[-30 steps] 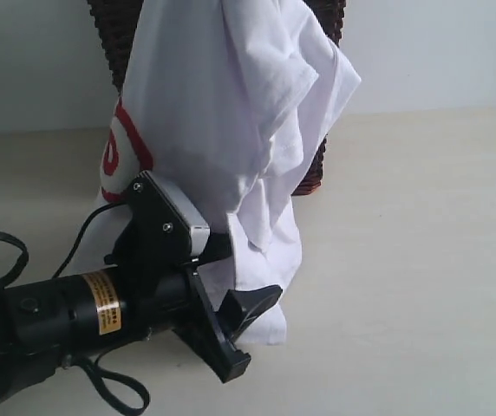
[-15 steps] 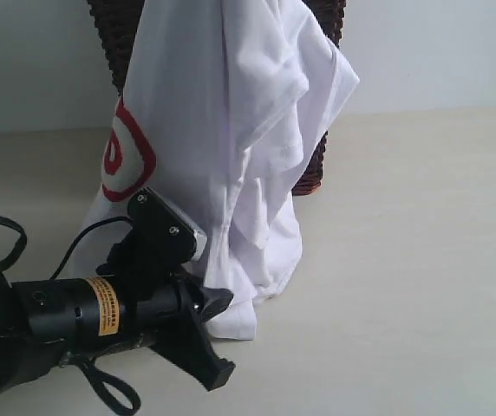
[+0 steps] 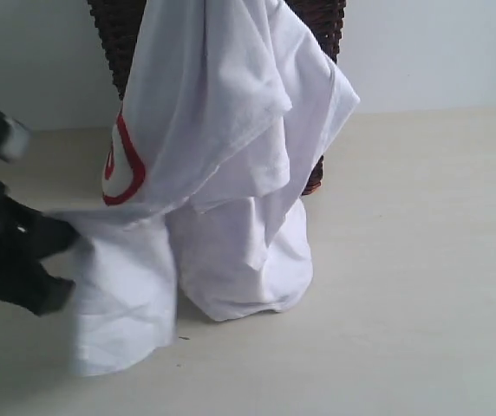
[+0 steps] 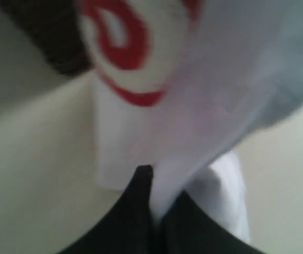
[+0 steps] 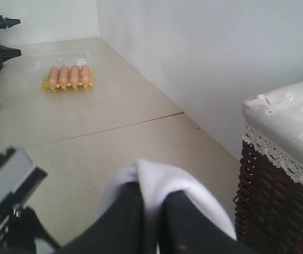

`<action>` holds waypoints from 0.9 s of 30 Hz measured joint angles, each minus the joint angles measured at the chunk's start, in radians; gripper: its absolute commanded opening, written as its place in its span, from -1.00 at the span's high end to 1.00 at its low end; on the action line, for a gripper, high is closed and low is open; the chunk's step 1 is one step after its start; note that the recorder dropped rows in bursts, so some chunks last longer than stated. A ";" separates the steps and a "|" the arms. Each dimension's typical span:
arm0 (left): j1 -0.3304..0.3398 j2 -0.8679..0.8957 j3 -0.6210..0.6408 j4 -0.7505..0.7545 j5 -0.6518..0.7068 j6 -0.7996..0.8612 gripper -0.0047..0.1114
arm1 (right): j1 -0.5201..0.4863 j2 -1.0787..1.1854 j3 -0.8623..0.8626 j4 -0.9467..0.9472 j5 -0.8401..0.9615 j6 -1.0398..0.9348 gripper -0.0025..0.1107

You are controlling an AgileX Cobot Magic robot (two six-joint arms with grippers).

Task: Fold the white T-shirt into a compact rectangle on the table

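1. Table: pale and bare across the 3 o'clock side of the exterior view. No part of the shirt lies flat on it.
2. Shirt: hangs from above the frame at 12 o'clock, draped in front of the basket. Two bunched lower lobes touch the table at about 6 and 7 o'clock. Red lettering shows at about 10 o'clock, partly hidden by folds.
3. Left gripper: enters the exterior view at 9 o'clock, blurred. The left wrist view shows its jaws pressed together on a strip of white cloth, a lower edge of the shirt drawn out toward 9 o'clock.
4. Right gripper: outside the exterior view. Its wrist view shows the jaws close together with white cloth between and over them, so it looks to be pinching the shirt, probably the raised end.
5. Eggs: a tray on the table, well apart from the shirt; not part of the task.
6. Progress, judged: early. The shirt is lifted and crumpled, with no fold made. Left to do: spread it flat, fold in the sleeves and sides, then fold it to a rectangle.
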 measured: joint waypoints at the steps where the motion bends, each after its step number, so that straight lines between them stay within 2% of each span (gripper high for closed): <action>1: 0.026 -0.032 -0.012 0.042 0.052 -0.038 0.92 | 0.000 0.004 0.000 0.000 -0.002 0.000 0.62; 4: 0.113 -0.133 -0.053 0.215 0.201 -0.202 0.92 | 0.000 0.015 0.000 0.000 -0.031 0.000 0.49; 7: 0.163 -0.200 -0.090 0.307 0.257 -0.293 0.92 | 0.000 0.035 0.000 0.002 -0.087 0.002 0.36; 16: 0.173 -0.220 -0.156 0.326 0.276 -0.266 0.92 | 0.000 0.127 0.019 0.013 -0.311 0.035 0.23; 21: 0.173 -0.215 -0.158 0.321 0.318 -0.261 0.92 | 0.000 0.183 0.130 0.016 -0.317 -0.014 -0.11; 24: 0.174 -0.215 -0.158 0.295 0.321 -0.247 0.92 | 0.000 0.195 0.190 0.009 -0.293 -0.040 -0.13; 27: 0.174 -0.215 -0.158 0.278 0.321 -0.236 0.92 | 0.000 0.197 0.229 0.011 -0.187 -0.047 -0.13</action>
